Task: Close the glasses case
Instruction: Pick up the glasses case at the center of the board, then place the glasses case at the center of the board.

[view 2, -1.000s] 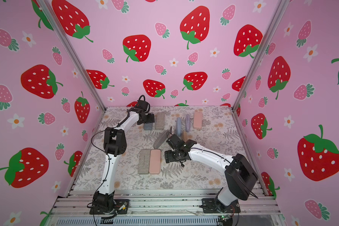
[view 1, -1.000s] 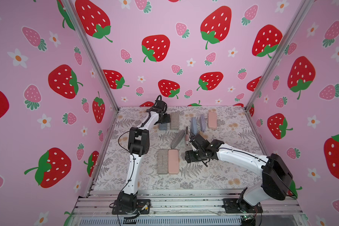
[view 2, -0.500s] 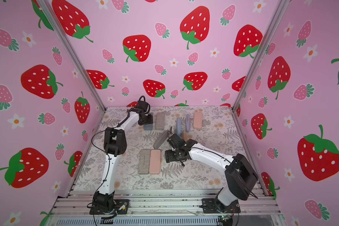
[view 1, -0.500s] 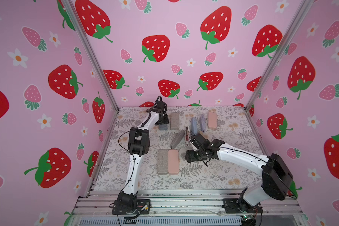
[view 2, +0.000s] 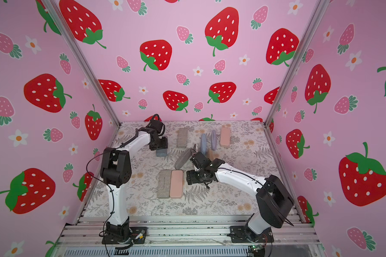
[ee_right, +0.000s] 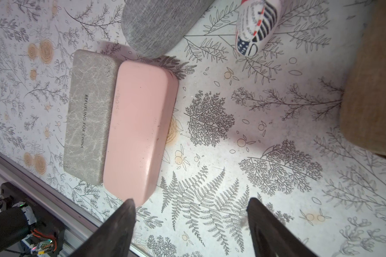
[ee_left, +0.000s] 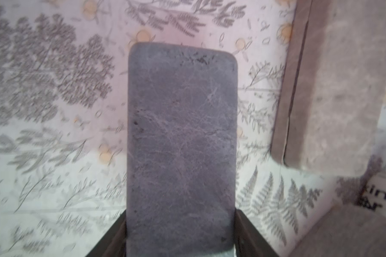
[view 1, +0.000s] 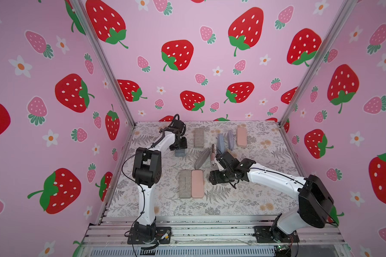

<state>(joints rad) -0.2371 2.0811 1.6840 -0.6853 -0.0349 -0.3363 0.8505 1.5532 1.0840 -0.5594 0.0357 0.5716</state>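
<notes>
My left tool (ee_left: pixel 180 212) had its two dark fingers pressed against the long sides of the slate-grey case (ee_left: pixel 181 133), clamped on it near one short end. That case was held up off the floral surface (ee_left: pixel 54 155), far from the arm bases on the left arm's side, near a taupe case (ee_left: pixel 332 89) but not touching it. Its top was a flat rectangle with rounded corners in a matte, leather-like skin webbed with pale creases. The lid looked down already, though I could not see the seam to tell whether it had latched.

I judged it a light, rigid shell. It would not crush under the fingers, but it could slide on the printed surface once set down. Holding it across the narrow width and pressing the lid near its free edge seemed the sensible way.

My right tool (ee_right: pixel 191 200) hung with its fingers well apart and nothing between them. It was over bare surface beside a glossy pink case (ee_right: pixel 138 133), which touched a grey marbled case (ee_right: pixel 87 115).
</notes>
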